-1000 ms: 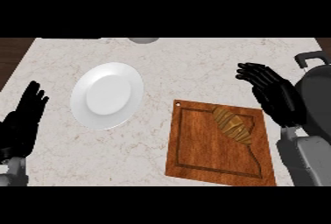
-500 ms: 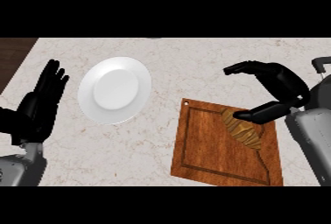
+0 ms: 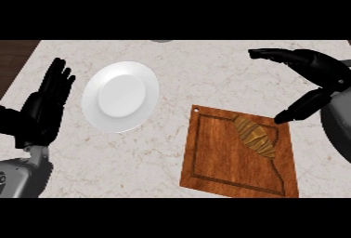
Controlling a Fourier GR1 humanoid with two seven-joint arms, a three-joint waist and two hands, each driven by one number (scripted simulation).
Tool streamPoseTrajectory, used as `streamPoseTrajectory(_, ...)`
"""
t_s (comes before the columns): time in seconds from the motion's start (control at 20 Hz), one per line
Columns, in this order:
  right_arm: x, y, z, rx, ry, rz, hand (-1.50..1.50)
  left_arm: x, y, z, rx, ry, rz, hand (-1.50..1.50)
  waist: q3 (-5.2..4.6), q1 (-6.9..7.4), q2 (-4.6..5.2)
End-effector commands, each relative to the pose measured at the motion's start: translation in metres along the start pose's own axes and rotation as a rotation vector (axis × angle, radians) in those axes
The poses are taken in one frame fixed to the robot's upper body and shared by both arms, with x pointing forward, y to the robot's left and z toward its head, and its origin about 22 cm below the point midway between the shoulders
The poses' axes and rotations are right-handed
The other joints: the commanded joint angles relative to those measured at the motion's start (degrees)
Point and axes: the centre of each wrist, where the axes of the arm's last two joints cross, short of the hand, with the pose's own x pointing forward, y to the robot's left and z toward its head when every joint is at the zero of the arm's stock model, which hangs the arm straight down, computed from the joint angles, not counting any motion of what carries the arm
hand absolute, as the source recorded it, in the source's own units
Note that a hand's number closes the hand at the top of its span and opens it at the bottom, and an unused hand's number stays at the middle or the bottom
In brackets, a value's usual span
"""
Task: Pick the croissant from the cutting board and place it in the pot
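The golden-brown croissant (image 3: 255, 135) lies on the upper right part of the wooden cutting board (image 3: 219, 172). My right hand (image 3: 322, 69) hovers up and to the right of it, open, with the fingers arched forward and the thumb pointing down toward the board's right edge, close to the croissant. It holds nothing. My left hand (image 3: 48, 107) rests open at the left edge, fingers up. Part of a grey pot shows at the right edge of the view, and a small grey sliver (image 3: 162, 41) at the counter's far edge.
A white plate (image 3: 122, 95) sits on the marble counter (image 3: 205, 69) between my left hand and the board. The counter's dark left edge (image 3: 14, 60) runs past the left hand.
My right hand has swung from upright beside the board to arching over its upper right, thumb lowered near the croissant. The left hand has risen a little.
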Motion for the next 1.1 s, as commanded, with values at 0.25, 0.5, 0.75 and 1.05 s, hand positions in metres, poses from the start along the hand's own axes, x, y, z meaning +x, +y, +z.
streamPoseTrajectory(0.25,0.031,0.004,-0.028,0.566,0.067,0.204,-1.5,-0.013,-0.008,0.003,0.025,0.016,-0.01,0.0,-0.14,-1.51,-0.8)
streamPoseTrajectory(0.5,0.032,0.01,-0.036,0.708,0.108,0.322,-1.5,-0.005,0.007,-0.005,0.055,0.013,-0.01,0.0,-0.2,-2.3,-0.98)
streamPoseTrajectory(0.75,-0.001,0.032,-0.029,0.748,0.13,0.316,-1.5,-0.008,0.017,-0.001,0.046,0.008,-0.011,0.0,-0.21,-2.4,-0.96)
streamPoseTrajectory(1.05,-0.012,0.047,-0.029,0.773,0.127,0.338,-1.5,-0.01,0.011,0.007,0.058,0.026,-0.005,0.0,-0.2,-2.99,-1.3)
